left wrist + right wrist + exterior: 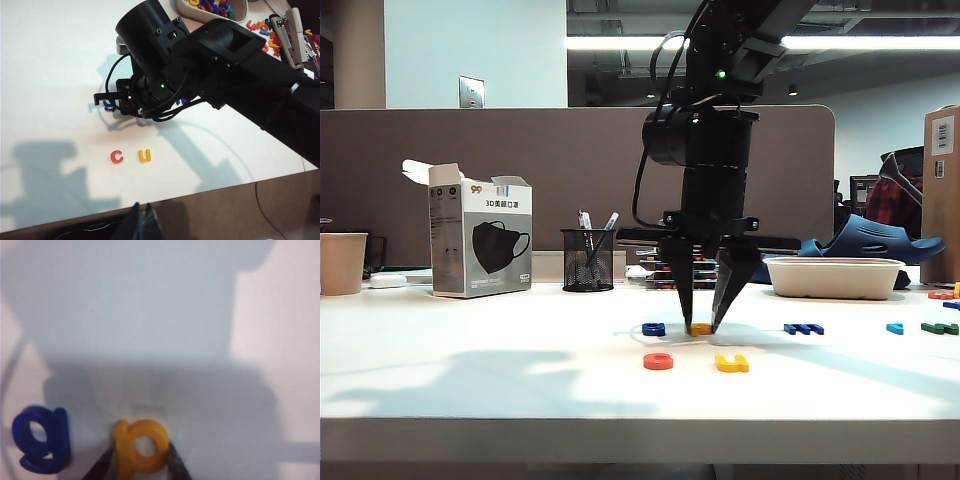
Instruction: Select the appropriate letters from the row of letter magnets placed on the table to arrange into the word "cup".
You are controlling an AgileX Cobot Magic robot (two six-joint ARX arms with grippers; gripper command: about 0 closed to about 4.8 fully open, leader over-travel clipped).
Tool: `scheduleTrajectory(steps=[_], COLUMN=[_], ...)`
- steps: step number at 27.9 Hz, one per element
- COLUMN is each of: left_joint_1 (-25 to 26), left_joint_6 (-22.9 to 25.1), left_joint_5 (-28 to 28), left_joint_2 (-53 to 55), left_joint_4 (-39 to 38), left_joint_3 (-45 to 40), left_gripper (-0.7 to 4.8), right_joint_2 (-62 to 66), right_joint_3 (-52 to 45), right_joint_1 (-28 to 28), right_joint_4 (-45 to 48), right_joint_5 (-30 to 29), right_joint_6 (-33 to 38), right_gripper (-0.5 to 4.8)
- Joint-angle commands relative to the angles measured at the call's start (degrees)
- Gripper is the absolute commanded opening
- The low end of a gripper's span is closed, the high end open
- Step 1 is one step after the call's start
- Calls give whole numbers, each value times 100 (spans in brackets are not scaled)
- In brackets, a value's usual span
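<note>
On the white table (470, 370) my right gripper (702, 325) points straight down, its two fingers shut on the sides of the yellow-orange "p" (142, 446), which lies flat on the table (701, 328). A dark blue letter (42, 440) lies just beside it (653, 328). Nearer the front edge, the red "c" (658, 361) and the yellow "u" (731, 362) lie side by side; the left wrist view shows them too, "c" (116, 156) and "u" (145, 155). My left gripper (142, 214) hangs shut and empty off the table's front edge, out of the exterior view.
More of the row lies to the right: a blue letter (803, 328), a light blue one (894, 327), a green one (940, 327). Behind stand a white tray (835, 277), a black pen holder (587, 260), a mask box (480, 245) and a paper cup (342, 262).
</note>
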Motion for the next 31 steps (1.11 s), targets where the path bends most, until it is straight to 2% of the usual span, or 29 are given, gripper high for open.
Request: scheduleTrajectory(steps=[1,10,16,31], left_joint_1=[-4,-4,-4,-4], left_joint_6=[26,26,26,26], left_joint_5=[-37,-37,-37,-37], left_joint_2=[-22,-22,-22,-22], left_joint_4=[31,31,31,31], left_joint_3=[22,22,22,22], left_gripper=[-5,-5,-5,-5], right_joint_2=[-68,-457,-649,-1440], right_joint_3=[-66,-70,-72,-114], right_joint_1=[11,0,-2,-205], right_joint_4=[-90,-61,-323,-798], right_joint_5=[-101,-101,173,304], right_joint_6=[28,28,26,-238], right_gripper=[116,116,116,116])
